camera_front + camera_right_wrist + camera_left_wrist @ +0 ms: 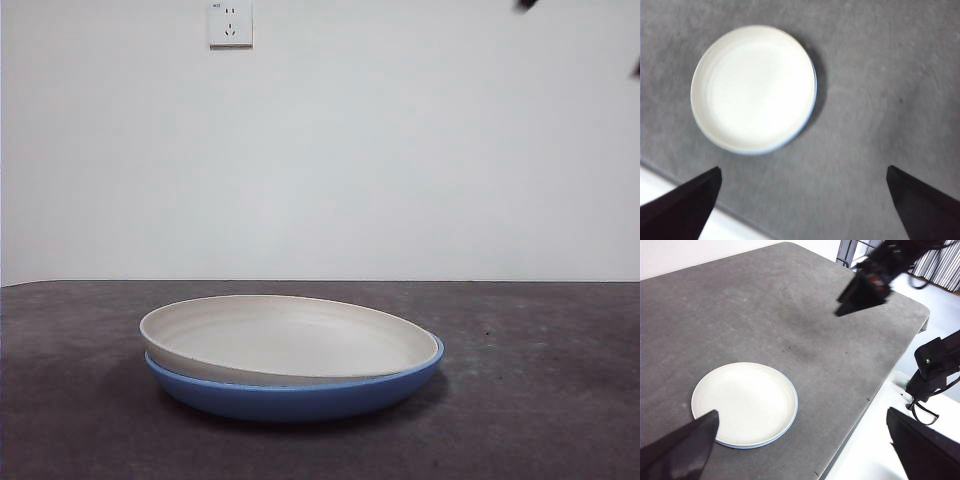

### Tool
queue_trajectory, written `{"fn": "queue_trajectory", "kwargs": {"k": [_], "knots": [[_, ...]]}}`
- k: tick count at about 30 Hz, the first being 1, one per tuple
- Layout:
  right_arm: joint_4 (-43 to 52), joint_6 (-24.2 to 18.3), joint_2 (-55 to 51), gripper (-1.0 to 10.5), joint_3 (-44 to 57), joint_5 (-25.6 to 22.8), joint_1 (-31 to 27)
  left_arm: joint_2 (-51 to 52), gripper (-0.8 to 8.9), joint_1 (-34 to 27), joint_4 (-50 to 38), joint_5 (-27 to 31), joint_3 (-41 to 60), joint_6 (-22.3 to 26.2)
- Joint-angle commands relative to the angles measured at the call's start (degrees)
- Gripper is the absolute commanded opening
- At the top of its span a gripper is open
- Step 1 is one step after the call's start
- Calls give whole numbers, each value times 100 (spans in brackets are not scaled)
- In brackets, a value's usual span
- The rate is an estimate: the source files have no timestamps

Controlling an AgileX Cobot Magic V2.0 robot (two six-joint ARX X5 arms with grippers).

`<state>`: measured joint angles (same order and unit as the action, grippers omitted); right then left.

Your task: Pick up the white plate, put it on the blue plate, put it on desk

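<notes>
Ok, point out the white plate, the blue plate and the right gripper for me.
white plate point(285, 335): front view, inner bowl.
blue plate point(300, 400): front view, outer wall under the white one.
right gripper point(860, 300): left wrist view, near its fingers' tips.

Low, level front view; both wrist views high overhead (right perhaps steeper), sharing the white plate point(285, 338).

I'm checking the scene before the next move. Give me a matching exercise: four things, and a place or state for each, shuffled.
Things:
1. white plate
2. blue plate
3. desk
4. right tool

Places or states:
A. open, high above the plates
B. lowest of the stack, resting on the tabletop
C. nested on top, slightly tilted
D. carries both plates

Pairs: 1-C, 2-B, 3-D, 4-A
</notes>
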<state>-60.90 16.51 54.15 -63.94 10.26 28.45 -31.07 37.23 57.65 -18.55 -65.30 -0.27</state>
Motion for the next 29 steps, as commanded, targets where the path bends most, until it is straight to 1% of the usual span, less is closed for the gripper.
{"fn": "queue_trajectory", "kwargs": {"k": [1,6,11,15,19,24,25,26,27,28,29], "knots": [[-372,-114,-350,594,-107,-26,37,-39,531,24,-48,-35,-63,90],[-986,-114,-1047,594,-107,-31,37,-39,531,24,-57,-35,-63,90],[-1379,-118,-1720,594,-105,-33,37,-39,531,24,-17,-35,-63,66],[-1550,-205,-2197,593,-105,-31,35,-39,531,24,-17,-35,-63,68],[-1611,-197,-2533,593,-105,22,35,-39,531,24,-17,-37,-63,70],[-1604,-201,-2632,593,-105,20,37,-39,519,24,-20,-35,-63,72],[-1602,-199,-2632,593,-105,20,35,-39,490,24,-17,-35,-63,74],[-1587,-199,-2632,588,-103,17,37,-39,427,24,-7,-35,-63,74],[-1572,-197,-2632,561,-103,17,35,-39,317,24,13,-35,-63,74],[-1561,-197,-2632,458,-103,20,35,-39,149,24,44,-35,-63,72],[-1565,-197,-2632,318,-103,17,35,-39,-20,24,68,-33,-63,81]]}}
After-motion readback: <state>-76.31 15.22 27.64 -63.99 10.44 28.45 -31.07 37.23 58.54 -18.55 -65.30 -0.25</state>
